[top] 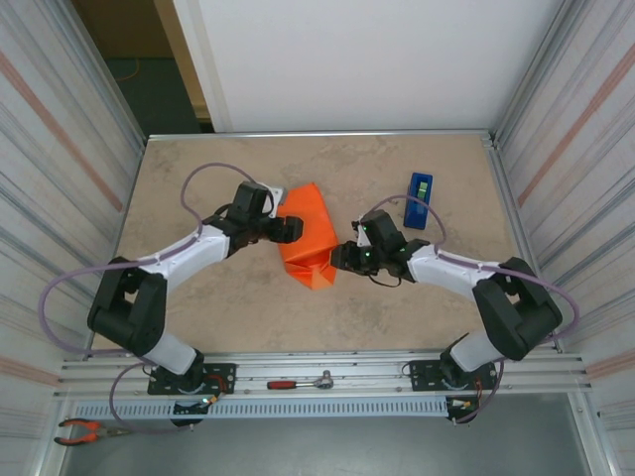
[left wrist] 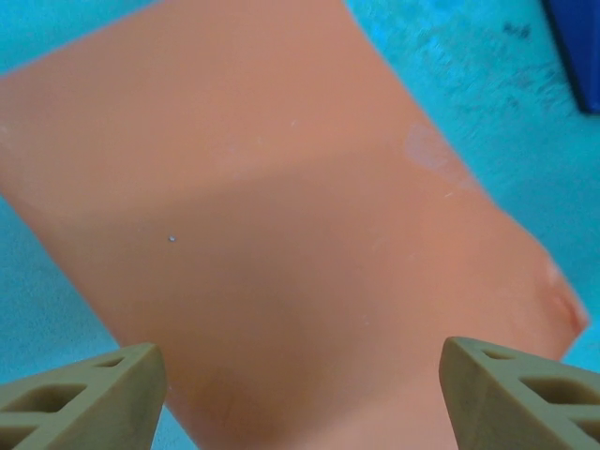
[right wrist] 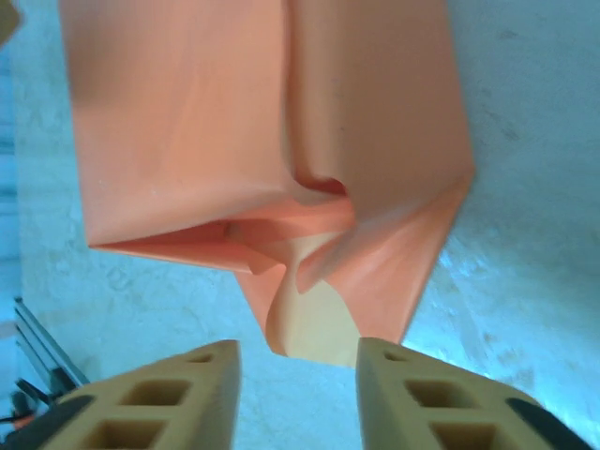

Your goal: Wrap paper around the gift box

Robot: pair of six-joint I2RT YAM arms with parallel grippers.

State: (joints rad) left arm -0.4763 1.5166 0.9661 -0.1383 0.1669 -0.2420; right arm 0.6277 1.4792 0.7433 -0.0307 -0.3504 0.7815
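The gift box sits mid-table, covered by the orange paper, so its own surface is hidden. At its near end the paper bunches into a pointed, folded flap with a pale underside. My left gripper is at the box's left side and stands open, its fingers wide apart over the smooth orange top. My right gripper is at the flap end. Its jaws are open, and the flap's tip hangs just in front of the gap between the fingertips, gripped by neither.
A blue tape dispenser stands to the right of the box, behind my right arm. A red-handled tool lies on the front rail and pliers on the ledge at the near left. Metal walls close both sides.
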